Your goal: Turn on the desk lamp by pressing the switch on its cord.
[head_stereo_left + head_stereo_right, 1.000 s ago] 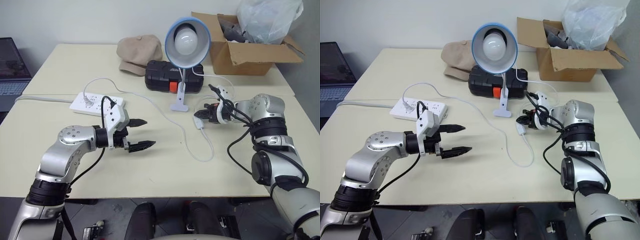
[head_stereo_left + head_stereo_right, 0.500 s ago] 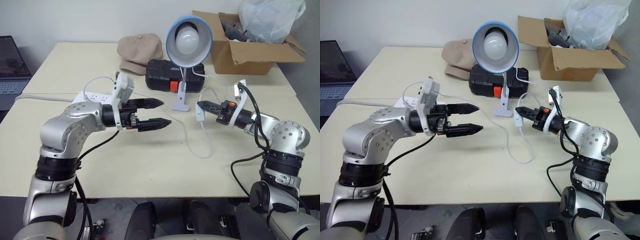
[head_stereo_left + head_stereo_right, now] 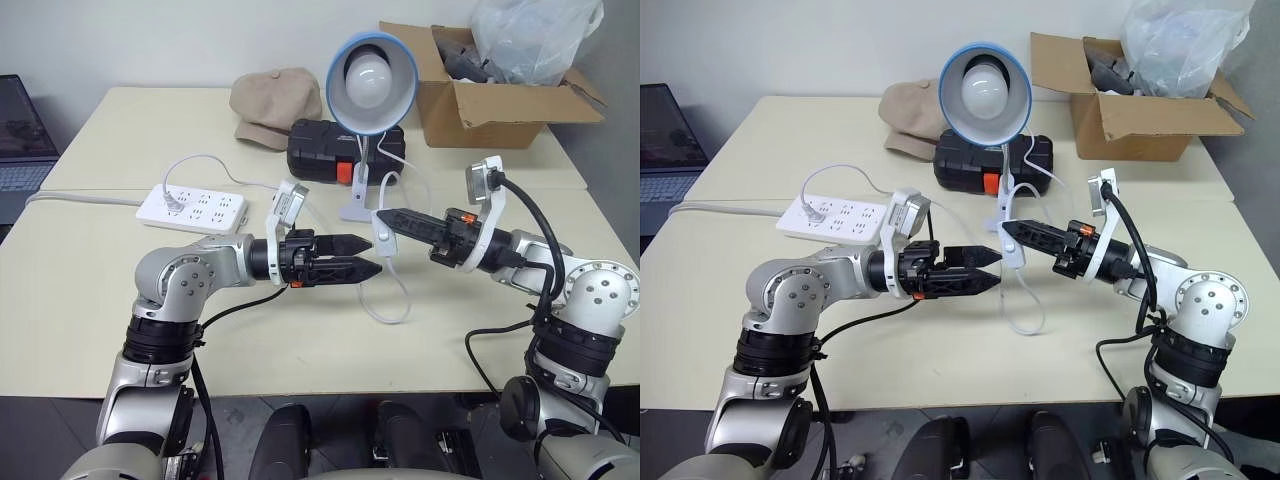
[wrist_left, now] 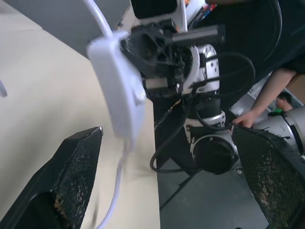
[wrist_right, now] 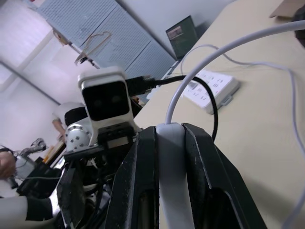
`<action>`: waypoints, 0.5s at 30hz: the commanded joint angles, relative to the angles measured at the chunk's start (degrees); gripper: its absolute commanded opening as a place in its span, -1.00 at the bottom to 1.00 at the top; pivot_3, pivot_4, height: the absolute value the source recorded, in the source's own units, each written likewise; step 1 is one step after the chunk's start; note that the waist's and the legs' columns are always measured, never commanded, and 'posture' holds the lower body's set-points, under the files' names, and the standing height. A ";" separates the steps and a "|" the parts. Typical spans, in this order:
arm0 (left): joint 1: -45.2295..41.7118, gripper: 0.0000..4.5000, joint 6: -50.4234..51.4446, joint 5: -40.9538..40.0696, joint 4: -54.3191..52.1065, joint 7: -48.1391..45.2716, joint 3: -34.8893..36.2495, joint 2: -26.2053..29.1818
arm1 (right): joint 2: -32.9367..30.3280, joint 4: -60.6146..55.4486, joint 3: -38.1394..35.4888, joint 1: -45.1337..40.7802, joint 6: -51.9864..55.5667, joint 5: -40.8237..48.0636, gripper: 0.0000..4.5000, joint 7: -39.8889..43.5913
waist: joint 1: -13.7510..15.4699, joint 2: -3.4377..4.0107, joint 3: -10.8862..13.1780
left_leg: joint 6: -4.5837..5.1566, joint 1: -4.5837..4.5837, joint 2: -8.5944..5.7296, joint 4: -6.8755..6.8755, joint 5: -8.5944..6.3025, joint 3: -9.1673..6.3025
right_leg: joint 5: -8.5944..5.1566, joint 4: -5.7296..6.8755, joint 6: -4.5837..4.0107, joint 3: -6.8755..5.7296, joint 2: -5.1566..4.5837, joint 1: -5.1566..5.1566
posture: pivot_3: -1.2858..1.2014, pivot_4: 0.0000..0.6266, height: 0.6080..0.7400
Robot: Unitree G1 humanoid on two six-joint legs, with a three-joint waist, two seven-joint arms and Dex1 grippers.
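Holding the switch [image 3: 1011, 243] clear of the table [image 3: 940, 370], just in front of the desk lamp [image 3: 985, 88], your right claw [image 3: 1025, 235] was clenched on it, the cord [image 3: 1020, 310] looping below. Your left claw [image 3: 980, 270] stood released, tips just beside the switch. To press well, you needed one finger squarely on the rocker while the right held firm against the push.

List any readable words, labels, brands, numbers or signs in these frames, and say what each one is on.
None can be read.
Power strip: socket faces only, any marking too small to tell.
Black case: no legible label.
Cardboard box: no print visible.
Laptop screen: too small to read.
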 commanded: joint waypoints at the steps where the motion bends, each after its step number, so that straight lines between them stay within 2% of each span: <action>1: 0.03 1.00 -0.03 -1.94 -1.00 1.47 2.29 -0.90 | -1.40 -1.62 0.69 0.20 -0.43 4.96 -0.82 -0.61 | 0.00 0.00 0.00 | 0.00 0.00 0.00 0.00 0.00 0.00 | 0.00 -0.01 0.00 0.00 0.00 0.00 | 0.03 -0.52 1.00; 15: -0.11 1.00 -0.05 -2.86 -0.80 1.72 1.84 -2.26 | -3.94 -0.16 4.86 0.22 -4.52 13.40 -0.82 -5.22 | 0.00 0.00 0.00 | 0.00 -0.01 -0.01 0.00 0.00 0.01 | 0.00 -0.01 0.01 0.01 0.01 0.00 | 0.03 -0.52 1.00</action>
